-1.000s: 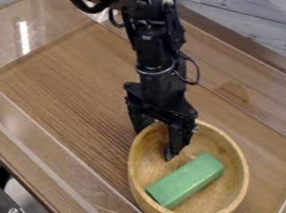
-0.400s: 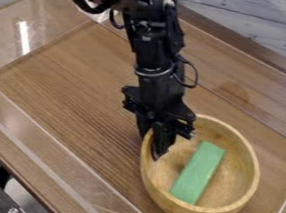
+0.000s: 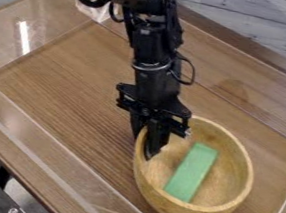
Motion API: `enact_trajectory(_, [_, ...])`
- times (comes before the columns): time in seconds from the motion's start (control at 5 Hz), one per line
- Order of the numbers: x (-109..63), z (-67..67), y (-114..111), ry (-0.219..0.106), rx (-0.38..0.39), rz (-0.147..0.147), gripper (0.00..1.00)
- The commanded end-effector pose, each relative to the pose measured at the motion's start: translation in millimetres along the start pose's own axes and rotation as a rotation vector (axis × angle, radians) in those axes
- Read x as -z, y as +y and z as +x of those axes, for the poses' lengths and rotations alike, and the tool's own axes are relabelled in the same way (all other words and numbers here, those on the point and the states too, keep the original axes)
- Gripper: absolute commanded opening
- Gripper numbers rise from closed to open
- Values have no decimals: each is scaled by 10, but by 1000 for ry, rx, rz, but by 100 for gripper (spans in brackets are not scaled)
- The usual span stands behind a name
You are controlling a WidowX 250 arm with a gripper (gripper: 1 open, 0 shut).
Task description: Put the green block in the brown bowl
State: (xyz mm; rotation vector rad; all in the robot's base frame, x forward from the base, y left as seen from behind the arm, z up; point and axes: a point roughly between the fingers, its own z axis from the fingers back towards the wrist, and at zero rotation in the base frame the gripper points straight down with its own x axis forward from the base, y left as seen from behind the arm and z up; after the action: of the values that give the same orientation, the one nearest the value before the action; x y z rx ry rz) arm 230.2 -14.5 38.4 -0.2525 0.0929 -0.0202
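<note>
The claw (image 3: 158, 141) is closed on the left rim of the brown bowl on the glossy wooden table (image 3: 72, 63).

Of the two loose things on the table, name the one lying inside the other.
The green block: the flat green bar lies inside the brown bowl, the round wooden container holding it.
</note>
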Motion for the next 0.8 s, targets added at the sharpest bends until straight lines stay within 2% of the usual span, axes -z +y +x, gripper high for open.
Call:
enact_trajectory(0.0, [-243,104,-3,-63,10,7,0])
enact_trajectory(0.6, [-308,92,47,-43,0,-5,0])
